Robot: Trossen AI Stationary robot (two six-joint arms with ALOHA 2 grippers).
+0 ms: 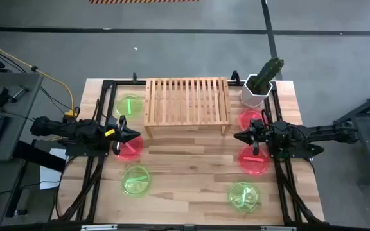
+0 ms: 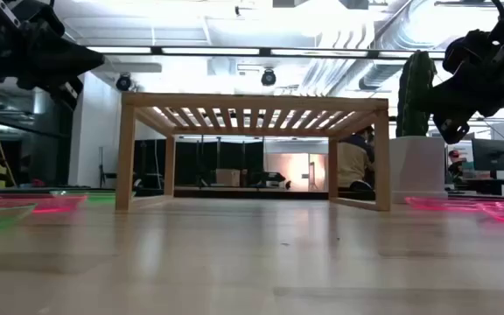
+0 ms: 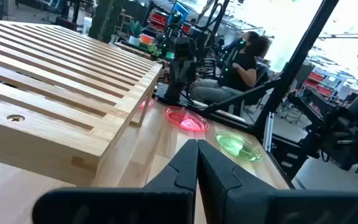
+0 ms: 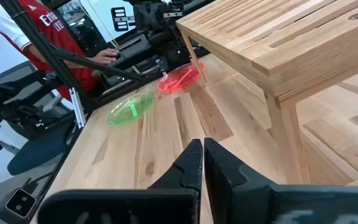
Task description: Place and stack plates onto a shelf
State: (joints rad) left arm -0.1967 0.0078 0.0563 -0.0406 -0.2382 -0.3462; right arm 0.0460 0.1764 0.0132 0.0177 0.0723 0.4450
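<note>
The shelf [image 1: 187, 104] stands at the table's [image 1: 191, 176] far edge, its slatted top bare. All six plates lie on the table. Left of the shelf is a green plate [image 1: 129, 105]. The left gripper [image 1: 133, 135], fingers pressed together, partly hides a pink plate [image 1: 129, 149] beneath it. The right gripper [image 1: 238, 137], also pressed shut, hovers between two pink plates [image 1: 252, 119] [image 1: 254, 161], its arm covering part of each. Two green plates [image 1: 136, 179] [image 1: 243, 196] lie near the front edge. A potted cactus [image 1: 262, 80] occupies the far right corner.

The shelf [image 1: 187, 102] is pale, smooth wood. The surface [image 1: 191, 179] is shiny wood planks. The plates [image 1: 136, 179] are see-through, shiny plastic. The pot [image 1: 255, 95] looks smooth and white.
</note>
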